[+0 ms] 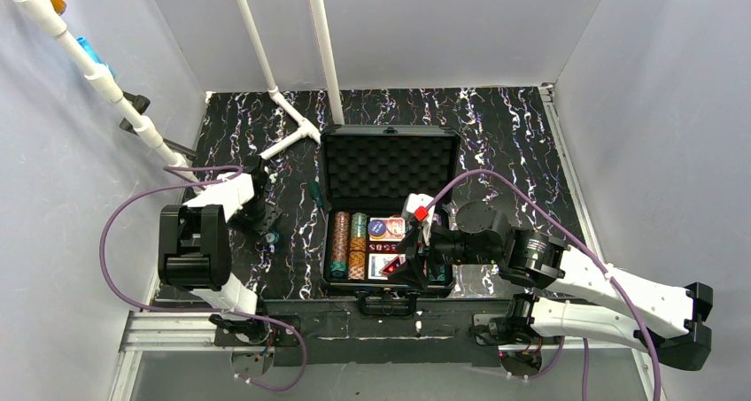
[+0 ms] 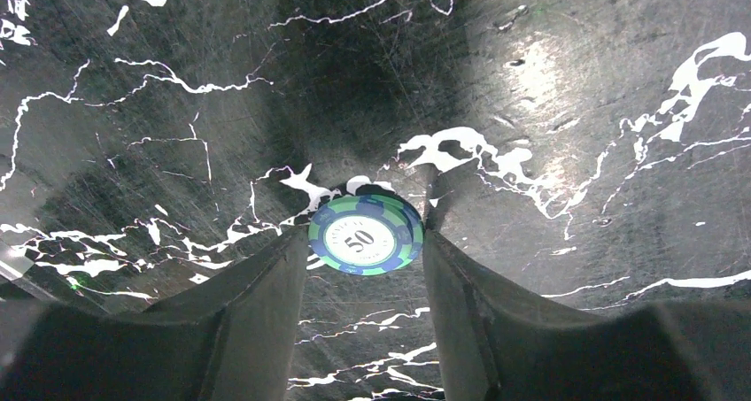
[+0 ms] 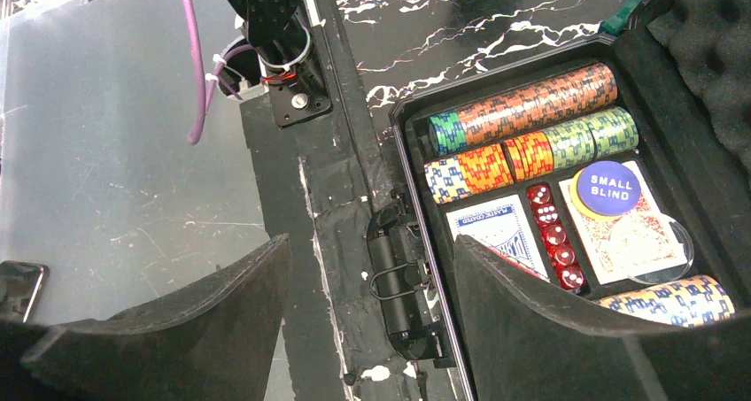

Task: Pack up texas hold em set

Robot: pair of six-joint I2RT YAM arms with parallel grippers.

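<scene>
The black case lies open mid-table with its foam lid tilted back. Rows of striped chips and card decks fill its tray. In the right wrist view the tray holds chips, red dice, a card deck and a "small blind" button. My right gripper hangs open over the case's front edge and handle. Left of the case, my left gripper is shut on a green and blue "50" chip at the marbled tabletop, a finger against each side of its rim.
A small green-handled tool lies by the case's left rear corner. White pipes stand behind the case and another pipe slants along the left wall. Grey walls enclose the table. The metal rail runs along the near edge.
</scene>
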